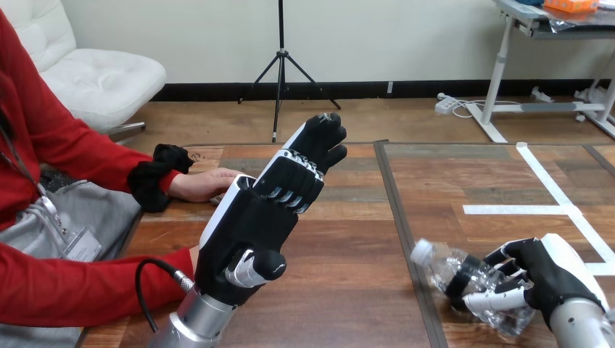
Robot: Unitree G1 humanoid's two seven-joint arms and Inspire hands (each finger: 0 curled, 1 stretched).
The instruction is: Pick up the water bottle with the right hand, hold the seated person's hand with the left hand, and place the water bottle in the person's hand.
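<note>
A clear plastic water bottle (pixel 453 273) with a white cap lies tilted at the lower right of the table, cap pointing up-left. My right hand (pixel 549 274) is shut on its body, fingers and thumb curled round it. My left hand (pixel 255 217) is raised over the table's left half, open, fingers straight and pointing up and away, holding nothing. The person's hand (pixel 207 184) rests on the table beyond my left hand, at the end of a red sleeve, and is partly hidden by it. The two hands stand apart.
The person sits at the table's left side, with a second red-sleeved forearm (pixel 80 286) along the lower left edge. White tape lines (pixel 551 196) mark the table's right half. A dark seam (pixel 399 225) divides the wooden table.
</note>
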